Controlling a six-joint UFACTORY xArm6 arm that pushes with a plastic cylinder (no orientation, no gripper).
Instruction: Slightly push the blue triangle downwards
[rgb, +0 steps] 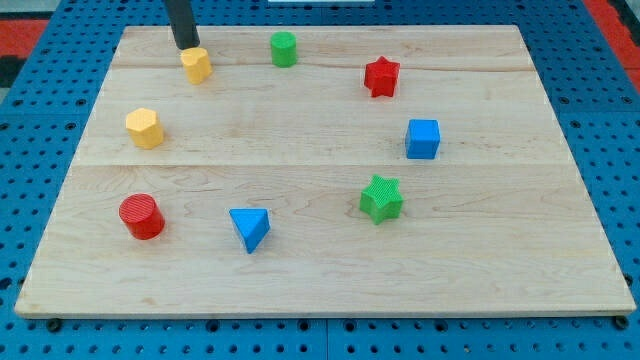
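Rod cut off by the view's top edge; my tip (187, 47) just above and touching or nearly touching a yellow block (196, 64) of unclear shape. No pincer, nothing grasped. Blue triangle (249, 228) well apart, near the wooden board's (320, 280) bottom, between red cylinder (141, 216) and green star (381, 198). No legible writing.

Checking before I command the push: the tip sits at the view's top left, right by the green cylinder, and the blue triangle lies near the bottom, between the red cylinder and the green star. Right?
Not quite. In the camera view my tip is right by a yellow block, not the green cylinder, which stands apart to its right. The blue triangle does lie between the red cylinder and the green star.
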